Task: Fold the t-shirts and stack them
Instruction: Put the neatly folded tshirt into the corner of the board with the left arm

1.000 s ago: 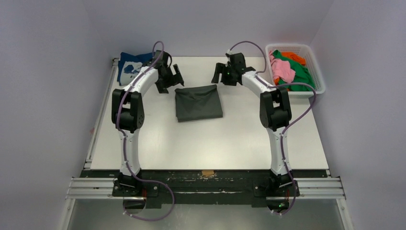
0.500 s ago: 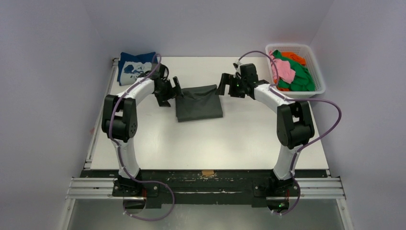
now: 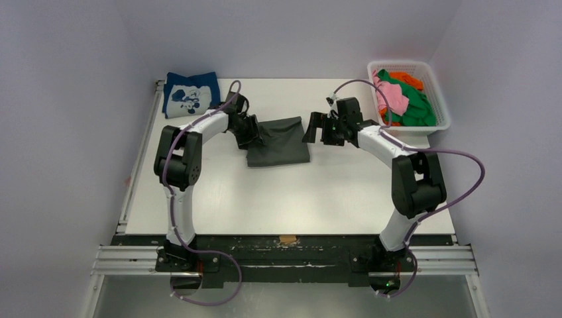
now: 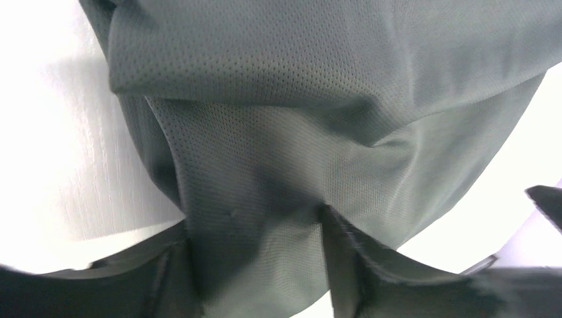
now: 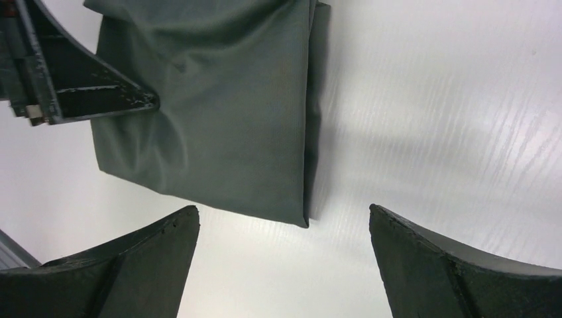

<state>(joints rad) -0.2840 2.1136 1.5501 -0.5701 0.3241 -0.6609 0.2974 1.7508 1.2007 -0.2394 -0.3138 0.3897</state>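
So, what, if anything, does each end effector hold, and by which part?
Left end effector: dark grey t-shirt, by the middle of its left edge. Right end effector: open, holding nothing.

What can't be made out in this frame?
How many heaped t-shirts fill the basket: in the top view, they overlap and are too small.

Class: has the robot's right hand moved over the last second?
Yes. Against the white plastic mesh basket, the right hand came nearer the arm bases, now level with its near rim.
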